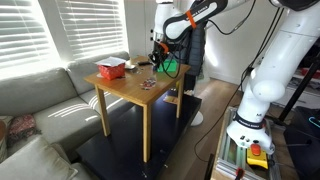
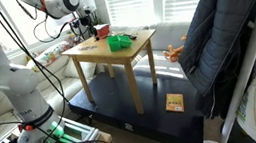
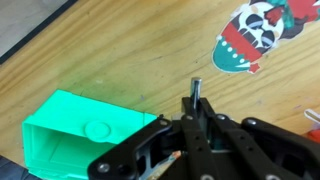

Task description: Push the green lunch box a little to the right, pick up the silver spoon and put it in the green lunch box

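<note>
Silver metal spoon is pinched by the gripper, jaws closed on it, so picking looks done. The small bright green rectangular plastic lunch box just beside the jaws awaits it.

In the wrist view the end effector hides all but 1 tip of the silver spoon.

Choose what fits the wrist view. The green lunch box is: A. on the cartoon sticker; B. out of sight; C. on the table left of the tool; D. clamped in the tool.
C: the green lunch box lies on the table, left of the tool, which grips the silver spoon, apart from the sticker.
</note>
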Tool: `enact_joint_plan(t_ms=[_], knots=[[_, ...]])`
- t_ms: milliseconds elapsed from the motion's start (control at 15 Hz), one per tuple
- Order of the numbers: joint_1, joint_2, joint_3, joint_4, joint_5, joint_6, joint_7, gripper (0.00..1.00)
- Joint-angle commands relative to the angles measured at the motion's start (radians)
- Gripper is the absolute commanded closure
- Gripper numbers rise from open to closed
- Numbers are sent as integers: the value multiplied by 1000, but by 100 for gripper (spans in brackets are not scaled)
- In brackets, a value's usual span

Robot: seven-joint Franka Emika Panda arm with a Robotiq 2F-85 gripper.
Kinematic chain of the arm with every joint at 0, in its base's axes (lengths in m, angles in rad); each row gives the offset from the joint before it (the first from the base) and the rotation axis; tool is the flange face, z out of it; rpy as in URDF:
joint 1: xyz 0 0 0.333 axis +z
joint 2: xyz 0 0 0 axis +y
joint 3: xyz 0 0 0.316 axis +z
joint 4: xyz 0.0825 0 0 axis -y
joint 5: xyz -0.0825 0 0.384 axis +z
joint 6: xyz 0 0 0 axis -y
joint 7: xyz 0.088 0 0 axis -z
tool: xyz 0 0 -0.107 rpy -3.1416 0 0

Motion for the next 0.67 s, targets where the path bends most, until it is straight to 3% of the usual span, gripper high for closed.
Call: enact_joint_plan(t_ms=[0,200,600], knots=[[3,-98,1,-12,96,-85,-14,93],[2,-151,-9,25,237,-197,-19,94],[-38,-182,-38,140,432,-357,104,94]])
